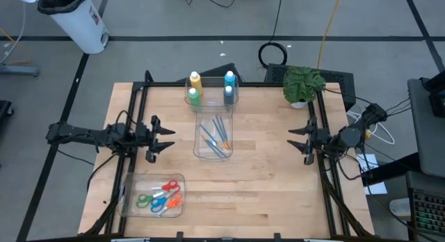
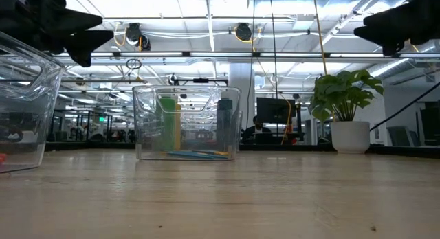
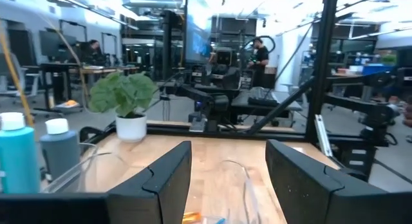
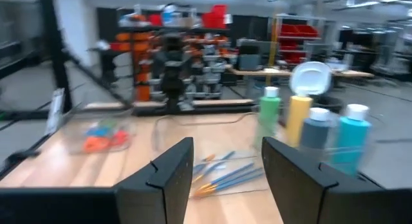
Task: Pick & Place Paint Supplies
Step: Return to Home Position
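Note:
Four white-capped paint bottles stand upright in a clear bin (image 1: 213,124): yellow (image 1: 195,81), green (image 1: 193,96), light blue (image 1: 229,79) and grey-blue (image 1: 228,93). Several thin brushes (image 1: 217,137) with blue and orange handles lie flat on the floor of a separate, nearer clear bin. My left gripper (image 1: 167,138) hovers open at the table's left, well clear of the bins. My right gripper (image 1: 295,138) hovers open at the table's right. In the right wrist view the brushes (image 4: 222,174) show beyond the fingers and the bottles (image 4: 312,130) stand to the right of them.
A third clear bin (image 1: 154,195) with coloured scissors (image 1: 161,197) sits at the table's near left. A potted plant (image 1: 303,85) stands at the far right corner. A black frame (image 1: 136,103) edges the table's sides. Bare wood lies between the bins and the right arm.

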Available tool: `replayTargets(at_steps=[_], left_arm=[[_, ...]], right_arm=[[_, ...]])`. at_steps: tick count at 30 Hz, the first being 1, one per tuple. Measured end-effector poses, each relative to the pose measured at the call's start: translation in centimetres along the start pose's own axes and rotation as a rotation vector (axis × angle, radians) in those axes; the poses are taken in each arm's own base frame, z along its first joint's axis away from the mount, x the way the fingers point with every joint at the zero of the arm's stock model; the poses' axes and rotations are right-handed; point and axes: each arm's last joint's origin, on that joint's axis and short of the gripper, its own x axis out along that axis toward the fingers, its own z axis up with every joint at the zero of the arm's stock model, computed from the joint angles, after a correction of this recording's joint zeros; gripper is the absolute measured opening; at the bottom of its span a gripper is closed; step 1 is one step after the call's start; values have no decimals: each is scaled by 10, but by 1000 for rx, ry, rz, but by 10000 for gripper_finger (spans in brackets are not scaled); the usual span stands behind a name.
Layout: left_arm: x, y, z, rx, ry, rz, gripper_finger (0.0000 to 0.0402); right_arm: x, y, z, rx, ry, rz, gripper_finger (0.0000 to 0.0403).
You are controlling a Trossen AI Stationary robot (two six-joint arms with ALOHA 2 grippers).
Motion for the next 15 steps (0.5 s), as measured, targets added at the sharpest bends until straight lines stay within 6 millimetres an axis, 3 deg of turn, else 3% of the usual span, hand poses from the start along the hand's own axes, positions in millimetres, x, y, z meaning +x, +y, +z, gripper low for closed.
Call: replayTargets(at_steps=[7, 15], left_arm=[[0, 0, -2, -33, 23, -12, 207], [0, 0, -2, -51, 24, -12, 207]], right_arm=[[2, 10, -18, -76, 27, 228, 177], [2, 10, -19, -30, 24, 230, 174]])
